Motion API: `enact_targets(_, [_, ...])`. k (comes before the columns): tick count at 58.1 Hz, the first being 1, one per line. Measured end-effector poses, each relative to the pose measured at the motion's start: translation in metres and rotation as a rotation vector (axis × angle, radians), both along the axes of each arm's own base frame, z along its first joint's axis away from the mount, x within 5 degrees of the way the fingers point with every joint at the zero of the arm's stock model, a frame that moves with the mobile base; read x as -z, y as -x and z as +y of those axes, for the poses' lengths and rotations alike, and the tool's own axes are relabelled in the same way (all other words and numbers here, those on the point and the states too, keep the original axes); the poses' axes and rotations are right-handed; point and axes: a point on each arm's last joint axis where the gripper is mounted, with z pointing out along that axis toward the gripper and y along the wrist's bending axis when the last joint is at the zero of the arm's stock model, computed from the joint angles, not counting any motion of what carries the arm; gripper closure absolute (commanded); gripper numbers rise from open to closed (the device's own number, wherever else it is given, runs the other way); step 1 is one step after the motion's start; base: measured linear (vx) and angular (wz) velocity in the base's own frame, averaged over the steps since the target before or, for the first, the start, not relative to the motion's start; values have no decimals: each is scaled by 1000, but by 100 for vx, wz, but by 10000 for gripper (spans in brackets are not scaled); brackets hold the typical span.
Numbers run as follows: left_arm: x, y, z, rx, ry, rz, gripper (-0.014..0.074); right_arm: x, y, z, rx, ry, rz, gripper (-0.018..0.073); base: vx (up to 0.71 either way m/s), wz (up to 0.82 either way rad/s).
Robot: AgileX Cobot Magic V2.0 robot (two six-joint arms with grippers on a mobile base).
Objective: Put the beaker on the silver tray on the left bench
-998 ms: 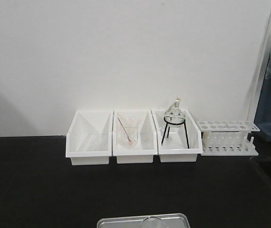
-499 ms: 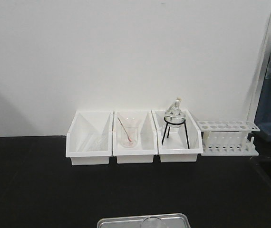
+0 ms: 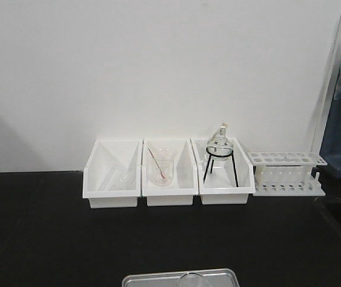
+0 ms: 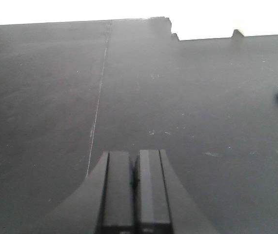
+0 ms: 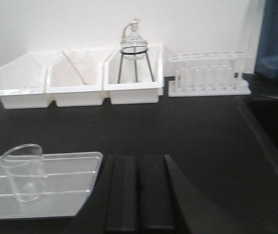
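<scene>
Beaker [image 5: 24, 171], upright on the silver tray [image 5: 61, 195] on the black desk [image 3: 39, 239]. Both grippers' jaws pressed together, holding nothing: left gripper [image 4: 134, 187], right gripper [image 5: 139, 192]. Thin glass: likely light, slippery, fragile; best gripped gently around mid-wall.

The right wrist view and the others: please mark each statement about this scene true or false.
1. The beaker stands upright on the silver tray. True.
2. The right gripper is shut on the beaker. False: it is shut but empty, beside the tray.
3. The round flask sits on a black tripod in the rightmost white bin. True.
4. The left gripper is open wide. False: its jaws are together above the left bench.
5. The test tube rack stands left of the bins. False: it is to their right.
</scene>
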Motion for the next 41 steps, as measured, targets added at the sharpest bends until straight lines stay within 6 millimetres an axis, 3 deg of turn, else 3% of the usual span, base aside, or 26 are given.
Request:
enact_targets(10, [0,0,0,0,0,0,595,26,9,-4,42,-1,-34,570,0,0])
enact_targets(41, [0,0,0,0,0,1,595,27,9,-4,42,-5,-41,570,0,0])
